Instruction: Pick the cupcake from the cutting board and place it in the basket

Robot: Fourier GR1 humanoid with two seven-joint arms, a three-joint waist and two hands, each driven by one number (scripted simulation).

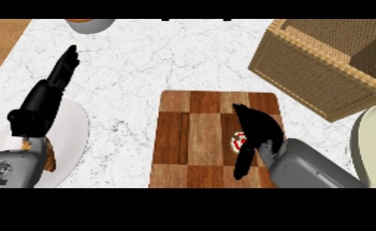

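A checkered wooden cutting board [198, 140] lies at the lower middle of the counter. The cupcake [238, 141], white with red marks, sits on the board's right half, mostly hidden by my right hand [260, 130]. That hand is over the cupcake, fingers stretched toward the board's far edge and thumb pointing down beside the cupcake; whether it touches the cupcake I cannot tell. The wicker basket [316, 68] stands at the upper right, tilted in view. At the left, my left hand [46, 98] rests open with fingers pointing up.
A white plate [73, 135] lies under the left forearm at the left edge. A grey bowl [89, 24] shows at the top left. Another pale rounded object [363, 140] sits at the right edge, below the basket. A wooden strip borders the counter's top left corner.
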